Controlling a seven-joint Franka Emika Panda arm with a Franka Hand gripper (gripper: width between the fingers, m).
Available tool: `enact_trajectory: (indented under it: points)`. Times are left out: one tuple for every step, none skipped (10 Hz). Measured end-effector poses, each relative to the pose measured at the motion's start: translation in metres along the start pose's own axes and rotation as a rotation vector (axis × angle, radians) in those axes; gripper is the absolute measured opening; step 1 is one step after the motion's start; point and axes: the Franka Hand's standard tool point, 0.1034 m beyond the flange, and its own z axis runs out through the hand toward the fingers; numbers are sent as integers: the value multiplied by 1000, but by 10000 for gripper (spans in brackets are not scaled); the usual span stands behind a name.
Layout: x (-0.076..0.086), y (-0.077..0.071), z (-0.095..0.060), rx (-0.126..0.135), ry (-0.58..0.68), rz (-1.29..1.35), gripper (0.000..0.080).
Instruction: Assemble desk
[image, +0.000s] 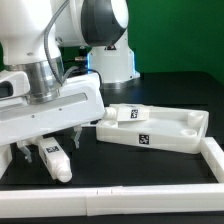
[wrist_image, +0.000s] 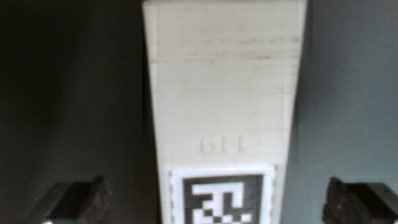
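A white square desk leg (image: 56, 158) with a black-and-white tag lies on the black table at the exterior view's lower left. My gripper (image: 50, 143) hangs just above it, open, with nothing in it. In the wrist view the leg (wrist_image: 222, 90) runs lengthwise between the two dark fingertips (wrist_image: 71, 200), its tag near them; both fingers stand clear of its sides. The desk panel (image: 175, 135), white with a raised rim and round sockets, lies to the exterior view's right. A second leg (image: 128, 115) rests on its far left corner.
A white raised border (image: 150, 190) runs along the table's front and up the exterior view's right side. The robot base (image: 112, 60) stands behind the panel. A green wall closes the back.
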Motion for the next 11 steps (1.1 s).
enact_trajectory:
  points:
    - [3,-7,-17,17,-10,30,636]
    - [6,-21,-35,22,-14,86,646]
    - [9,-33,-47,19,-10,111,646]
    - [11,-42,-47,10,-1,92,649]
    - [9,-40,-45,13,-6,90,649]
    - [8,-40,-44,13,-6,92,649]
    - [7,-42,-42,15,-9,127,649]
    - [3,-53,-37,9,-12,208,649]
    - [-5,-74,-36,-6,-4,249,649]
    - [-19,-97,-35,-15,-6,281,649]
    - [-33,-111,-36,-10,-13,379,649]
